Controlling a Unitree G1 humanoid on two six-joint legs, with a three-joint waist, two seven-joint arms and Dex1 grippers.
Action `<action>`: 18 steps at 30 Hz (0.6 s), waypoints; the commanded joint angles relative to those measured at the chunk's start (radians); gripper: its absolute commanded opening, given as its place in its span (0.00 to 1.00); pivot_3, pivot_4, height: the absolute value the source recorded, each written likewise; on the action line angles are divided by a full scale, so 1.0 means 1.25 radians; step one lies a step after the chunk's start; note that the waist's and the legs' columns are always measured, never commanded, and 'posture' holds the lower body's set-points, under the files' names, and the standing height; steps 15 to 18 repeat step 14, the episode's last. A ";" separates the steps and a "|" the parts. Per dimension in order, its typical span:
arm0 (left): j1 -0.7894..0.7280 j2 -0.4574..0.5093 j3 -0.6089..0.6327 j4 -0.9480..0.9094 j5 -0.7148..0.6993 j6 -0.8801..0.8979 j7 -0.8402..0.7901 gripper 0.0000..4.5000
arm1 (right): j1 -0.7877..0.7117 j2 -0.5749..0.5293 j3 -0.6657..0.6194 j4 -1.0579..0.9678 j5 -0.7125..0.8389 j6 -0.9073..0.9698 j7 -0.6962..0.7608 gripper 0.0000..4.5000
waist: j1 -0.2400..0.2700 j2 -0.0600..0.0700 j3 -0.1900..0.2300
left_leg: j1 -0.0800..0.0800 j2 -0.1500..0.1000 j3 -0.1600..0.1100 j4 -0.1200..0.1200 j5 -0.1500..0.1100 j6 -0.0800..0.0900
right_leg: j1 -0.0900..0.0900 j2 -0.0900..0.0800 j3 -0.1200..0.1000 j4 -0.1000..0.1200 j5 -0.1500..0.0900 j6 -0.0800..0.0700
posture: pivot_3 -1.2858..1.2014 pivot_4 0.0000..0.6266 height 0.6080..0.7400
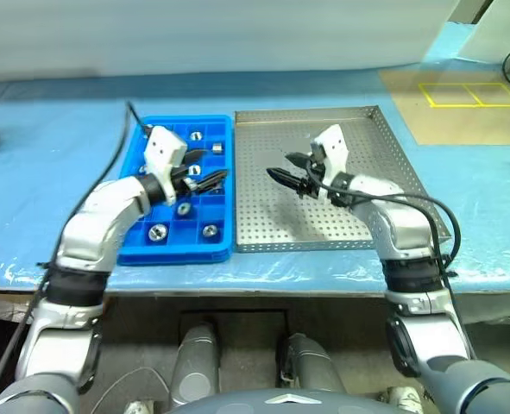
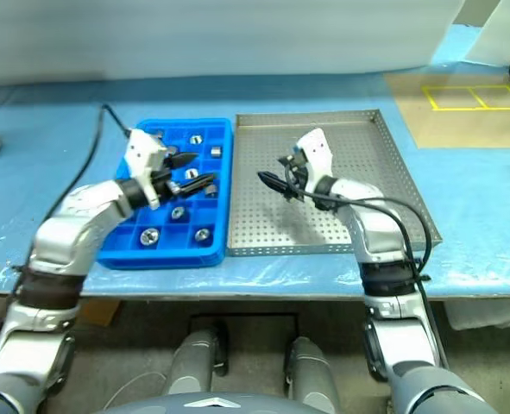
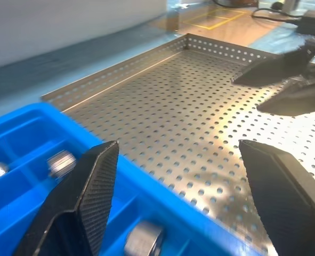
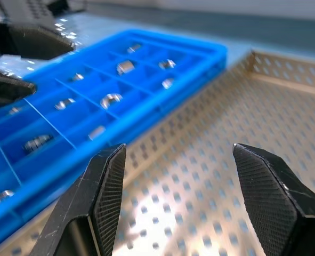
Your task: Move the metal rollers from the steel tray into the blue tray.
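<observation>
- Blue sheeting [image 1: 56, 185] is seen under both trays; no writing can be read.
- Left gripper [image 1: 210, 179] is spread over the blue tray [image 1: 223, 125], the right gripper [image 1: 286, 169] spread, empty, over the steel tray [image 1: 384, 138].

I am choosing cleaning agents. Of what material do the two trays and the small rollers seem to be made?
Steel tray: probably bare metal, silvery, glossy, perforated. Blue tray: likely moulded plastic, uniformly bright blue, smooth dividers. Metal rollers: apparently polished metal, shiny silver-grey glints.
</observation>
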 commanded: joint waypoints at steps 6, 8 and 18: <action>-0.054 -0.041 -0.039 0.103 0.063 -0.104 -0.075 0.84 | 0.040 0.023 -0.067 -0.105 0.008 0.006 -0.159 0.73 | -0.034 0.000 0.000 | 0.001 0.001 0.000 0.000 0.000 0.001 | 0.000 0.001 0.000 0.000 -0.001 -0.002 | 0.43 0.24 1.00; -0.048 -0.046 -0.032 0.099 0.061 -0.104 -0.077 0.84 | 0.039 0.022 -0.067 -0.102 0.006 0.000 -0.170 0.73 | -0.034 0.000 0.000 | 0.001 0.001 0.000 0.000 0.000 0.001 | 0.001 0.000 0.000 0.000 -0.001 -0.002 | 0.44 0.24 1.00; -0.033 -0.052 0.005 0.074 0.050 -0.089 -0.047 0.84 | 0.026 -0.026 -0.055 -0.059 0.006 -0.025 -0.138 0.73 | -0.027 0.000 0.000 | 0.001 0.001 0.000 0.003 -0.002 0.003 | 0.002 0.000 0.000 0.000 -0.001 -0.002 | 0.46 0.24 1.00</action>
